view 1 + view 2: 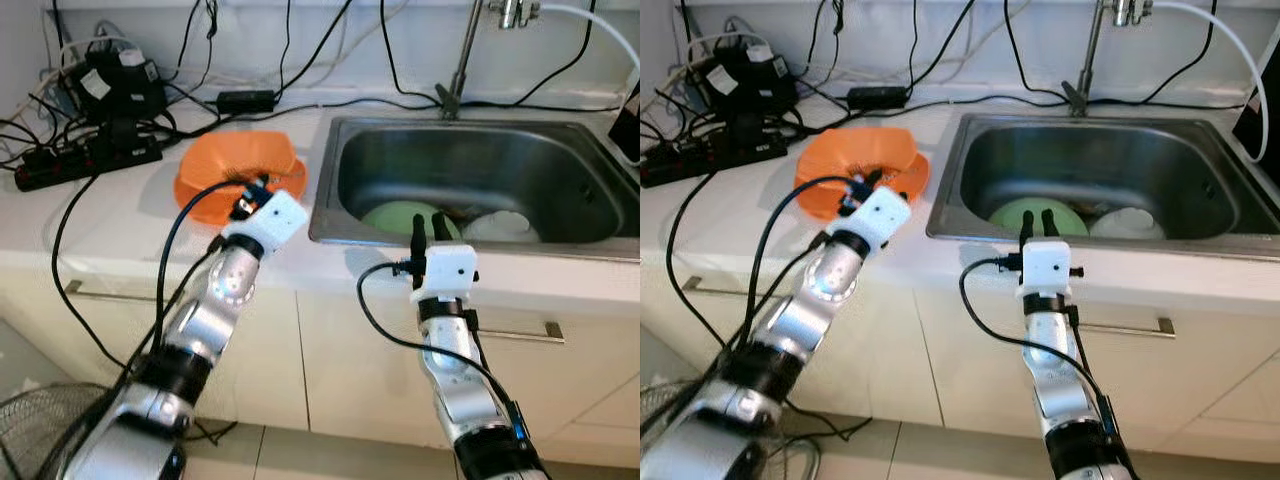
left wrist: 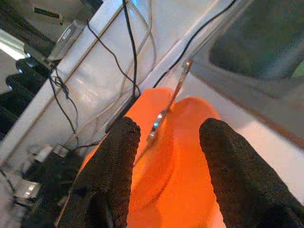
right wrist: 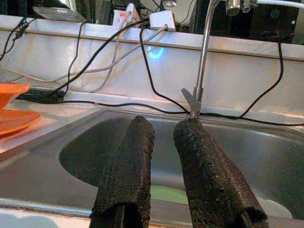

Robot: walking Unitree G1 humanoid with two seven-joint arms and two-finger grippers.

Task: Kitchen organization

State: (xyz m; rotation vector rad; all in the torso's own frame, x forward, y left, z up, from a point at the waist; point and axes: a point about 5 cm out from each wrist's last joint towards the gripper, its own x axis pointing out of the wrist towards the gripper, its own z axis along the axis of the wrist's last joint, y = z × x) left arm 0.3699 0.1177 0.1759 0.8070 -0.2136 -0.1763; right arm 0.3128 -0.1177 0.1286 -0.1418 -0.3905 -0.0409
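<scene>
Now the left gripper (image 2: 166,156), fingers spread, hovers over the orange bowl (image 1: 235,170) on the white counter (image 1: 110,215); right gripper (image 3: 164,156), fingers slightly apart, faces the sink (image 1: 480,170) that holds a green plate (image 1: 395,217).

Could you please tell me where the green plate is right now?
The green plate lies in the sink, near its front left, beside a white dish, just beyond the right gripper.

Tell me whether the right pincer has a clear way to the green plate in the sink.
Probably yes. The right pincer hangs at the sink's front rim, fingers slightly apart, and the green plate lies just beyond and below. Only the rim must be cleared.
</scene>
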